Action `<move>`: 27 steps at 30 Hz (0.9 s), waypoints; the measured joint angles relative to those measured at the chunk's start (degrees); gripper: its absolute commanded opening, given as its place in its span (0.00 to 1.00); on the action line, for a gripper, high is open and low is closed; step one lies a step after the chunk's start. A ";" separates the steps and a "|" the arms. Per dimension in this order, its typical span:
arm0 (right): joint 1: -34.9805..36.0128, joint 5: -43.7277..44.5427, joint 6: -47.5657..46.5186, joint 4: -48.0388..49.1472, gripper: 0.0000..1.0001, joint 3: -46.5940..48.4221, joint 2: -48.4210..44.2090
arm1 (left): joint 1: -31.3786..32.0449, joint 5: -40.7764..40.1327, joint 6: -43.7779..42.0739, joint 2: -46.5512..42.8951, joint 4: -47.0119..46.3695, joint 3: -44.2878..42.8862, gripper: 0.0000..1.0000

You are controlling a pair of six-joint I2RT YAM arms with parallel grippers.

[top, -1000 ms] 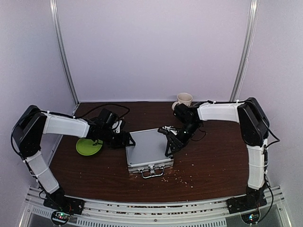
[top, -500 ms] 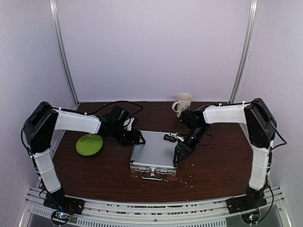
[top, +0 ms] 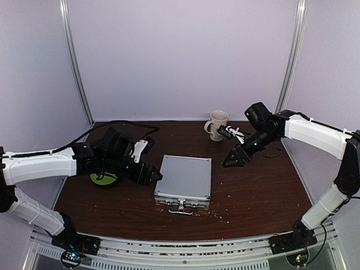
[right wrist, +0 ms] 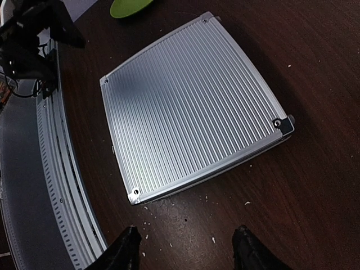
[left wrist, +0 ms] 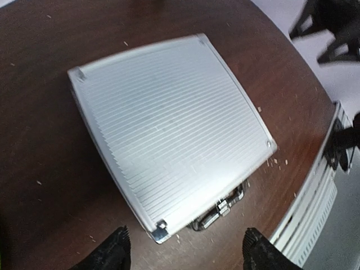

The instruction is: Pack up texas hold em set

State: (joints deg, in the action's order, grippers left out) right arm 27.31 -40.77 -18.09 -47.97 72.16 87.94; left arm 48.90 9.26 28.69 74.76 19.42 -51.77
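Briefcase (top: 184, 179) lies shut and flat mid-worktop (top: 256, 194), handle (top: 181, 207) on its near edge. Left claw (top: 151, 175) is raised just beside the case's left edge, fingers spread, nothing between them. That arm stretches in from the left over the green plate (top: 101, 179). Right claw (top: 229, 161) is raised and well apart to the far right, near the mug (top: 217, 121), also spread and empty, tilted down toward the case. Left arm is nearer. Latches by the handle: can't tell if snapped; probably what's left.

Briefcase (top: 184, 179) ribbed silver, plate (top: 103, 180) green, mug (top: 218, 120) beige, table (top: 253, 185) dark brown
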 measured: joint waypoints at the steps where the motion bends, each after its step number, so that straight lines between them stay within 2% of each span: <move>1: 0.28 -0.04 0.35 1.36 0.54 -0.09 -0.09 | 1.40 0.35 -0.13 -0.13 -0.11 1.14 0.72; 4: 1.88 -0.17 1.92 6.56 0.48 -0.07 1.88 | 5.18 2.12 -0.13 0.83 -0.94 4.42 0.72; 6: 3.82 -0.31 2.64 8.17 0.43 0.94 4.46 | 6.01 3.08 0.15 2.19 -2.49 5.49 0.72; 12: 11.17 -0.22 4.68 10.29 0.34 5.97 13.18 | 7.26 6.05 0.70 9.66 -8.66 5.20 0.72; 21: 12.07 2.36 5.38 10.43 0.33 7.19 21.03 | 10.69 11.65 0.76 21.59 -12.04 -0.55 0.72; 27: 11.85 2.34 4.68 10.47 0.34 7.54 21.53 | 11.82 12.39 0.74 24.04 -11.52 -2.47 0.72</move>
State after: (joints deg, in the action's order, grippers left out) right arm 39.16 -38.44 -13.41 -37.50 79.70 109.47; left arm 60.73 21.65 29.43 98.80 7.90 -54.24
